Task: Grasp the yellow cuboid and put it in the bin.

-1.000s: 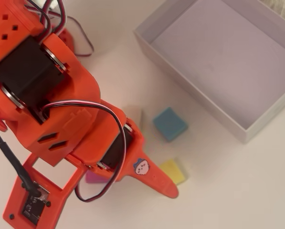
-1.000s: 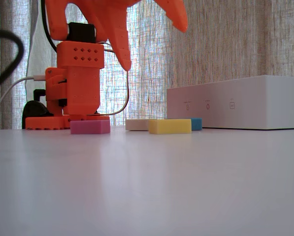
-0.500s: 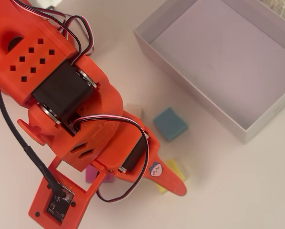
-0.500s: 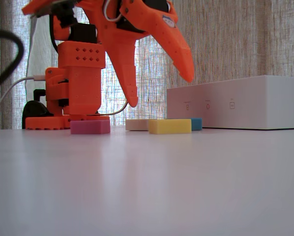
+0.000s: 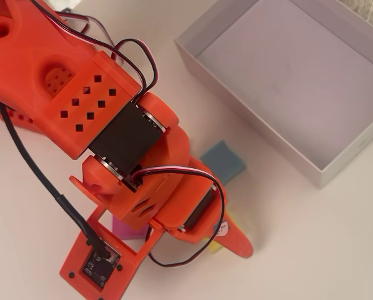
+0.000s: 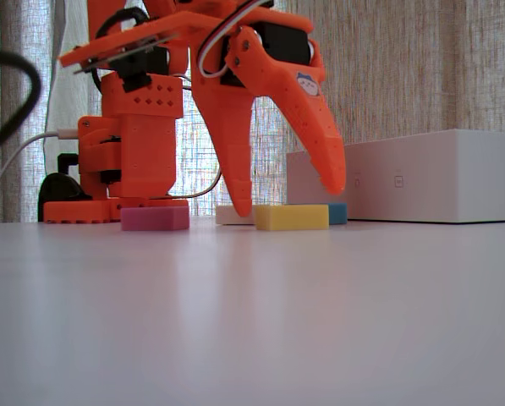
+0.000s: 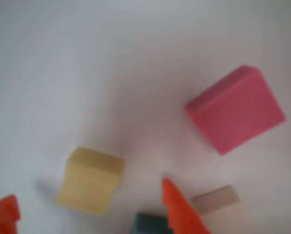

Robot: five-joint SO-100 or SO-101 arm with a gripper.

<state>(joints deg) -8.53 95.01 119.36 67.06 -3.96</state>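
The yellow cuboid (image 6: 291, 217) lies flat on the table in the fixed view, in front of the bin (image 6: 421, 176). My orange gripper (image 6: 288, 199) is open and empty, with its jaws spread over the cuboid, one tip on each side and not touching it. In the wrist view the cuboid (image 7: 90, 180) lies between the two orange tips of the gripper (image 7: 89, 204). In the overhead view only a sliver of the cuboid (image 5: 215, 246) shows beside one of the fingers (image 5: 239, 240). The white bin (image 5: 248, 119) sits at the upper right, empty.
A pink block (image 6: 155, 218) lies left of the cuboid, near the arm's base. A cream block (image 6: 233, 215) and a blue block (image 6: 337, 212) lie just behind the cuboid. In the wrist view, pink (image 7: 235, 109), cream (image 7: 215, 199) and blue (image 7: 152, 224) lie right of it.
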